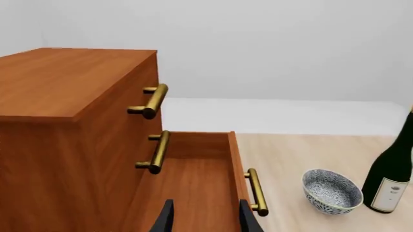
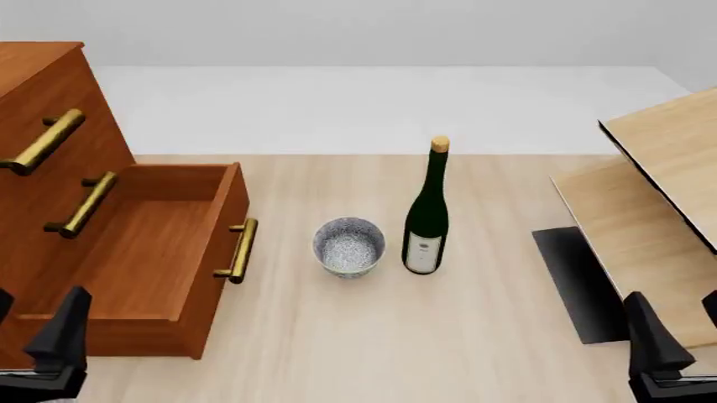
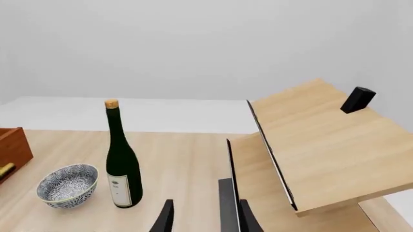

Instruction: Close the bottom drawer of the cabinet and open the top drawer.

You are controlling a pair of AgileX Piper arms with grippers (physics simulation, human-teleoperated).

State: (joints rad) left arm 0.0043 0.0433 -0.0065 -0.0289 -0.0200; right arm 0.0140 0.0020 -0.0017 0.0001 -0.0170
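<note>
The reddish-brown cabinet (image 2: 28, 80) stands at the left of the table. Its bottom drawer (image 2: 134, 252) is pulled far out, its inside bare, with its brass handle (image 2: 238, 250) facing the bowl. The top drawer (image 2: 62, 96) is shut flush, as is the middle one. In the left wrist view the top drawer's handle (image 1: 152, 100) is up high and the bottom drawer (image 1: 193, 179) lies just ahead. My left gripper (image 2: 32, 323) is open and empty, over the near corner of the open drawer. My right gripper (image 2: 680, 323) is open and empty at the near right.
A patterned bowl (image 2: 348, 245) and a dark green wine bottle (image 2: 427, 214) stand mid-table, right of the open drawer. Pale slanted wooden boards (image 2: 661, 193) on a black base (image 2: 577, 281) fill the right side, close ahead of the right gripper.
</note>
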